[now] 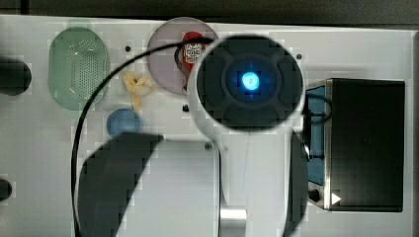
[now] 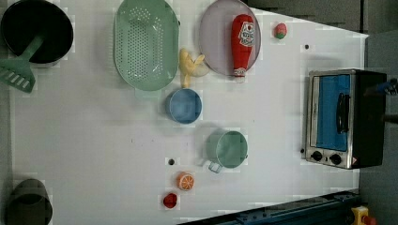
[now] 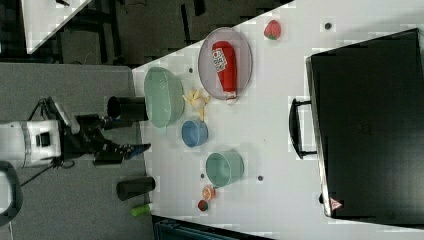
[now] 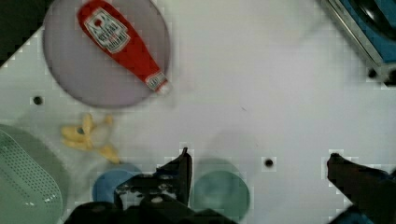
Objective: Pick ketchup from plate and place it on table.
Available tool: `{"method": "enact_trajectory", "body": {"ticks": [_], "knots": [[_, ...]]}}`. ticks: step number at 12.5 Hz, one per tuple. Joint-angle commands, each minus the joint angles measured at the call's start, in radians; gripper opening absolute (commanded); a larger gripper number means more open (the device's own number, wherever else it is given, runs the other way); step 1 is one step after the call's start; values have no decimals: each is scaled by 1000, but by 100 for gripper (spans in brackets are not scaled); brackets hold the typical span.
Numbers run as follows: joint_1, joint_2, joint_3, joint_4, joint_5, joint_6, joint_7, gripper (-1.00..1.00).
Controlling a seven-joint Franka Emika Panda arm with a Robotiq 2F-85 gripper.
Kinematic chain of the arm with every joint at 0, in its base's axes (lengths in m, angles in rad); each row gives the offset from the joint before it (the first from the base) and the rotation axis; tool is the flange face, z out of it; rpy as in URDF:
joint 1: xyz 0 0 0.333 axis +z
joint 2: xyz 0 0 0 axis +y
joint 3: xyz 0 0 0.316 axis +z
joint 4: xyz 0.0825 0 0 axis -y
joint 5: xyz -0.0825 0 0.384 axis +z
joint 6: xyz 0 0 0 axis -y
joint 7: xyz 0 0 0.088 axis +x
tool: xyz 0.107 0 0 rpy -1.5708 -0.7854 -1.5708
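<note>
The white table (image 2: pixel 94 140) is crowded with toys, and the ketchup (image 2: pixel 242 43) lies flat on the lilac plate (image 2: pixel 213 37), its whitish tip over the rim nearest the blue bowl (image 2: pixel 183 106). The gripper (image 4: pixel 257 163) hangs high above with its fingers spread wide, holding nothing. I think the risk comes at the descent: the bottle is round, so an off-centre pinch can roll it away or drag the plate.
</note>
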Motion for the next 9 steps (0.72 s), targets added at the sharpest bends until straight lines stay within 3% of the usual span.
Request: {"method": "enact_trajectory", "body": {"ticks": [1, 9], "knots": [[-11, 135, 18, -19, 5, 63, -74, 100], [12, 408, 39, -11, 5, 314, -461, 100]]}}
